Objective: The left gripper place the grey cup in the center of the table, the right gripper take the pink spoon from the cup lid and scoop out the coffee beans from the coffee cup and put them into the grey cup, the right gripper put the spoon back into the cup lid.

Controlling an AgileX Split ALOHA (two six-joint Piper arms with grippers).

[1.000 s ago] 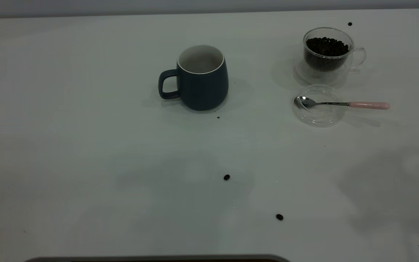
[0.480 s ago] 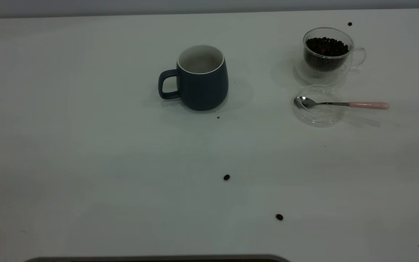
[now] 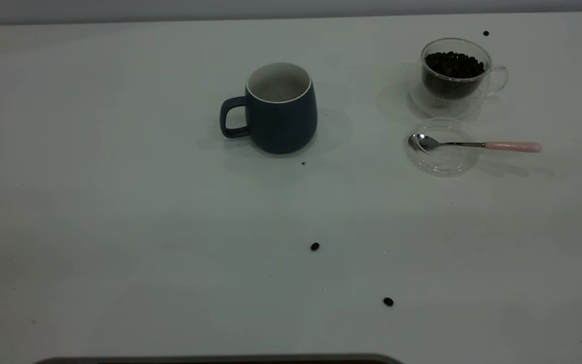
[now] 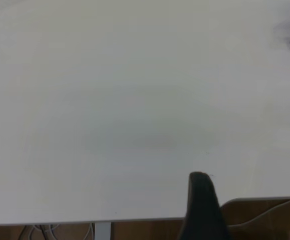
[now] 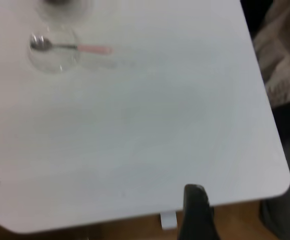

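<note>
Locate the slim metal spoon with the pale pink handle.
In the exterior view it lies at the right, bowl resting in the clear glass lid, just in front of the bean-filled glass cup.

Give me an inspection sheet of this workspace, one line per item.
Surface: the table, white, marked by a few dark specks.
Job's things: the grey cup upright near centre; the coffee cup holds the coffee beans; the pink spoon has its bowl in the cup lid.
Clutter: stray beans on the table.
Grippers: the left gripper and the right gripper sit by the table's edge, holding nothing.
Cables: some under the table edge.
Surroundings: a grey wall.
</note>
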